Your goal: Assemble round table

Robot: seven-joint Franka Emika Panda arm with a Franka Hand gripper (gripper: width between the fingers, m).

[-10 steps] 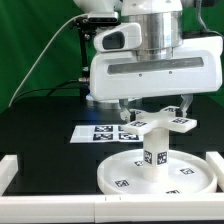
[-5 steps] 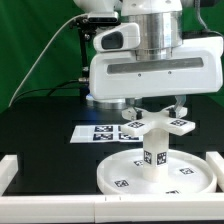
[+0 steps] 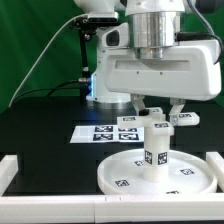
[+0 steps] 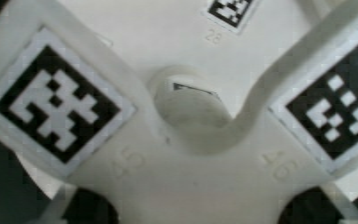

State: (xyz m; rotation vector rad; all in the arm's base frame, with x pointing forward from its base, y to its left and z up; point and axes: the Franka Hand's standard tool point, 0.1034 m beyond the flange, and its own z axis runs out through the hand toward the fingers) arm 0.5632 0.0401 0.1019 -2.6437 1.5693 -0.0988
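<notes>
Jaws (image 3: 158, 107) grip cross-shaped white plastic foot (image 3: 157, 121) atop cylindrical leg (image 3: 157, 150).

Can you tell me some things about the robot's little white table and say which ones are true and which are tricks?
1. The round top lies flat on the black table. True.
2. The leg is lying on its side. False: it stands upright in the middle of the round top.
3. The cross-shaped foot sits at the top of the leg, under the gripper. True.
4. The marker board lies on top of the round top. False: it lies flat on the black table behind it.
5. The foot is plain white with no tags. False: the wrist view shows black-and-white square tags on its arms.
</notes>
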